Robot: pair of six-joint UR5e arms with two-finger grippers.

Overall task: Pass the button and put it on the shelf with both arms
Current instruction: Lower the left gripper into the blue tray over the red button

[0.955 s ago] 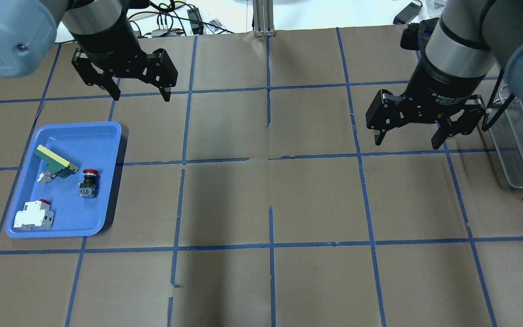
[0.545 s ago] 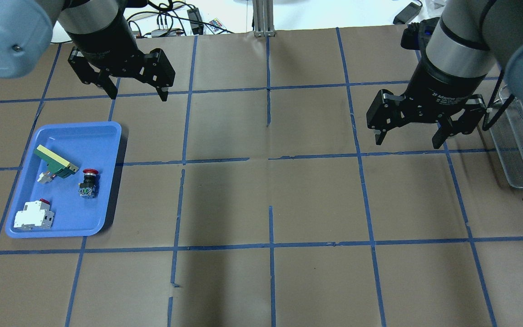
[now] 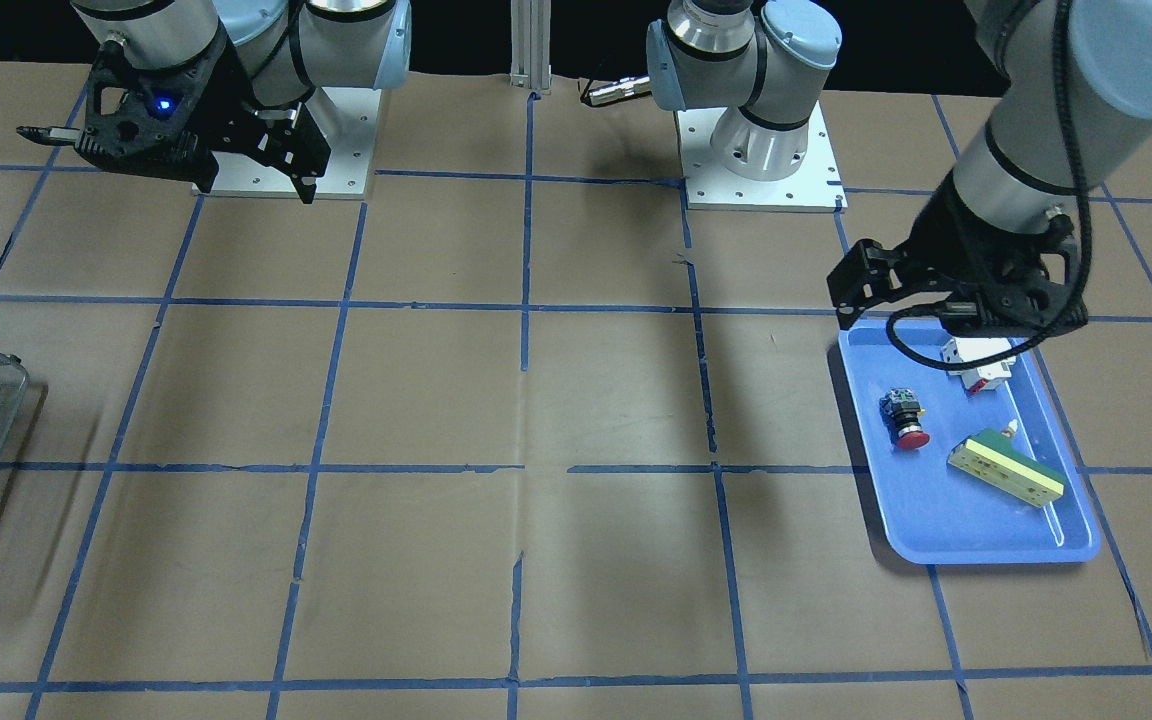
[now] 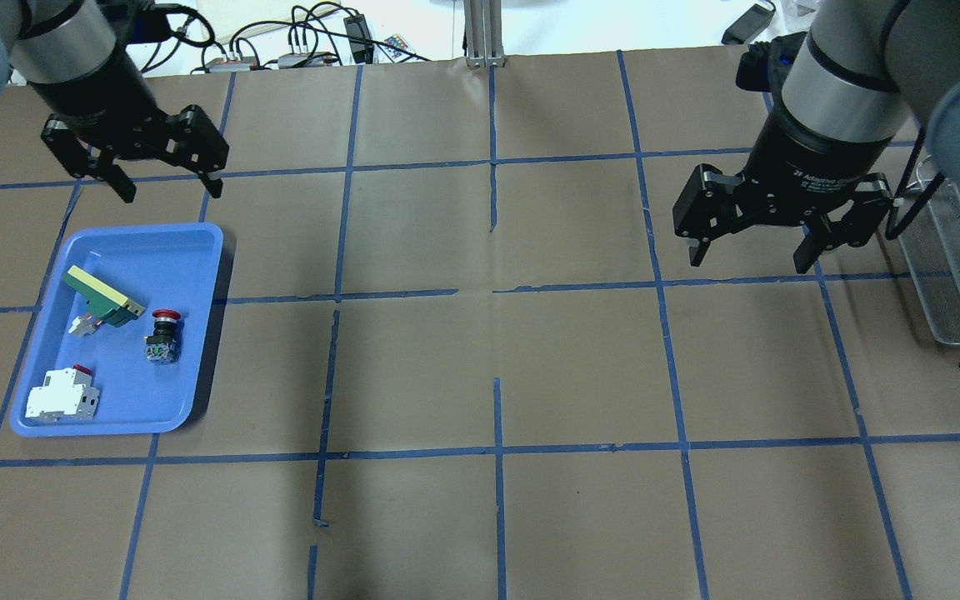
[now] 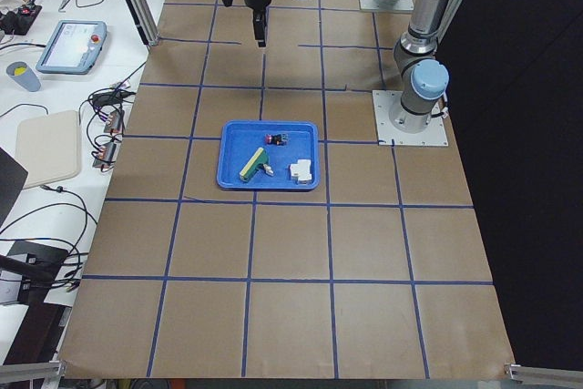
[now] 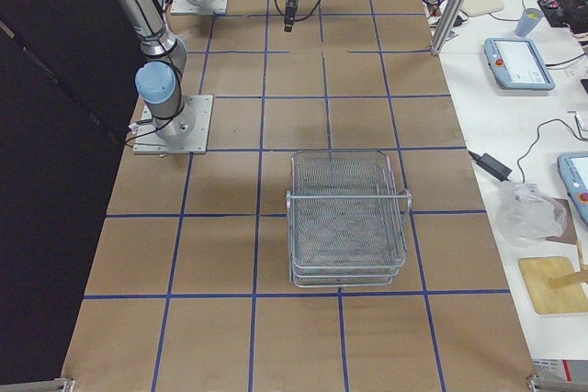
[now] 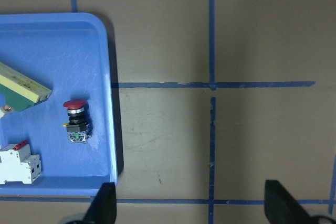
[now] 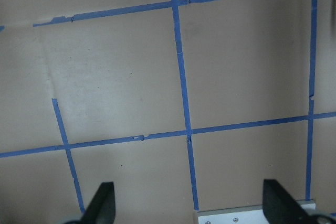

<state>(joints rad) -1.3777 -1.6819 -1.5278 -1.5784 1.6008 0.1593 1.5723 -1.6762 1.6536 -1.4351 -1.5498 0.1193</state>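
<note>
The button [image 4: 162,335], with a red cap and black body, lies on its side in the blue tray [image 4: 197,250]. It also shows in the front view [image 3: 904,418] and the left wrist view [image 7: 76,120]. My left gripper [image 4: 172,193] is open and empty, hanging in the air beyond the tray's far edge. In its wrist view the button lies left of the fingers [image 7: 105,205]. My right gripper [image 4: 748,262] is open and empty above the table, just left of the wire-mesh shelf [image 4: 959,275]. The shelf shows whole in the right side view [image 6: 347,218].
The tray also holds a green-and-cream flat bar [image 4: 102,296] and a white-and-red block [image 4: 62,396]. Brown paper with a blue tape grid covers the table. Cables and power bricks lie beyond the far edge [image 4: 313,46].
My left arm has swung left, from over the grid right of the tray to above the tray's far edge, still open. The right arm has barely moved.
</note>
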